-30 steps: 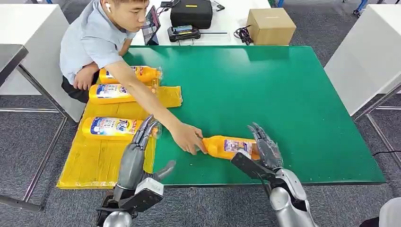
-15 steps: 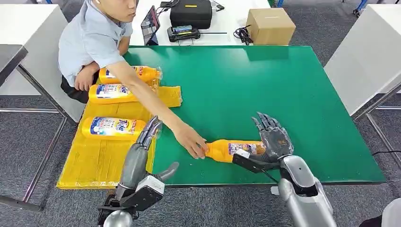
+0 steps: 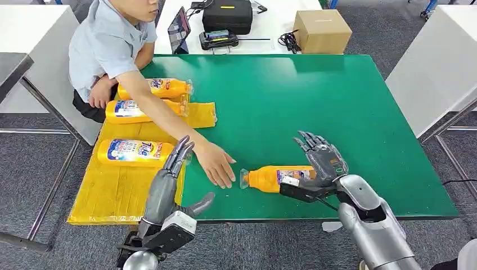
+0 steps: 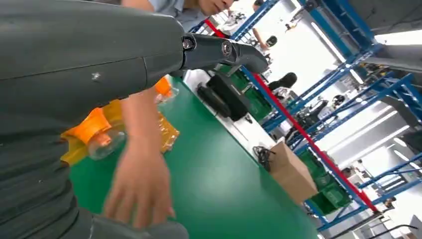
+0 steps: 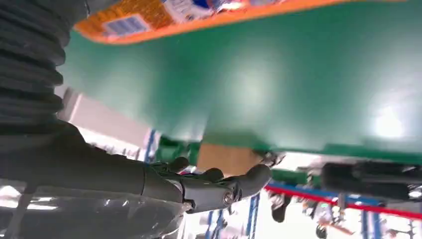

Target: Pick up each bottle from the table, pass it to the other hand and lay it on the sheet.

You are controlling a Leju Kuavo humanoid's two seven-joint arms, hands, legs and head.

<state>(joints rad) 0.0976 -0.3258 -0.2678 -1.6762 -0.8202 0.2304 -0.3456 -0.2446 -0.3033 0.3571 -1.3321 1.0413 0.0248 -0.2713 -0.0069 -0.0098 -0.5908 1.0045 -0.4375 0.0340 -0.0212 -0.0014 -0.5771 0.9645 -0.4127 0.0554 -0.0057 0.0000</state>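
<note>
Our right hand (image 3: 322, 163) hovers spread beside the bottle (image 3: 275, 178) lying near the table's (image 3: 337, 101) front edge, gripping nothing. We see the person's hand (image 3: 216, 163) has let go and drawn back, so the pickup is ours. Left hand (image 3: 171, 169) hovers open over the sheet (image 3: 112, 197).

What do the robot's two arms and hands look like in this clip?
Both arms are silver-grey metal with rounded shells. The left hand has a smooth grey back, long dark fingers and a thick grey thumb, with a black-and-white block at its wrist. The right hand has a dark back bearing a small green mark, dark fingers and a black thumb piece. In the right wrist view a grey ribbed cover shows.
</note>
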